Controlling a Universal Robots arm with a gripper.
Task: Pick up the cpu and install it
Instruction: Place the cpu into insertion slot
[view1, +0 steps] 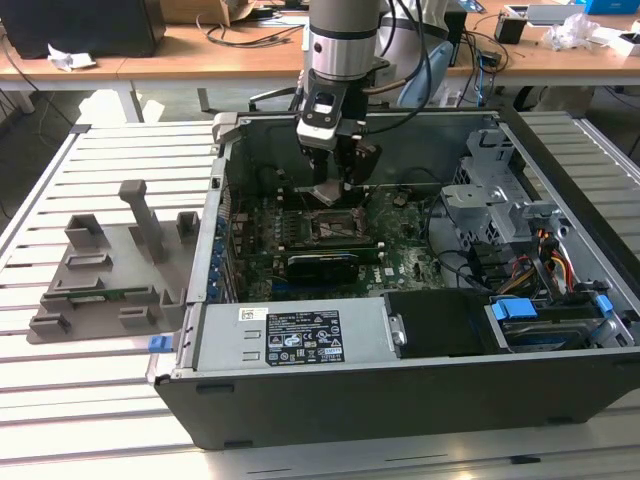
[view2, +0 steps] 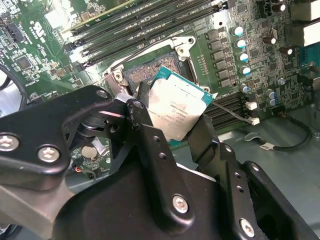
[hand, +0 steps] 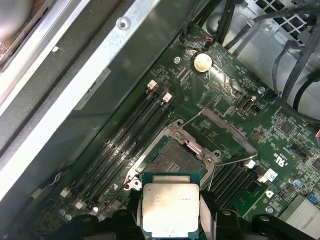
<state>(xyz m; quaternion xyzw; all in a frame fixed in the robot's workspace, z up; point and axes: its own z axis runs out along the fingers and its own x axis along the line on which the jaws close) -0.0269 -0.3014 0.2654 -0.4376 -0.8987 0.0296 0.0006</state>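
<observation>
silvery cpu (view2: 179, 107) hangs gripped by its edges in my tool (view2: 172, 117), the two black fingers (view2: 202, 137) closed in on it, just over the open socket (hand: 172, 156) of the green motherboard (hand: 225, 100) inside the computer case (view1: 300, 400)

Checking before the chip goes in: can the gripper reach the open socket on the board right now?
Probably yes. The gripper holds the chip above the socket, its frame is swung open, and nothing sits between them.
</observation>
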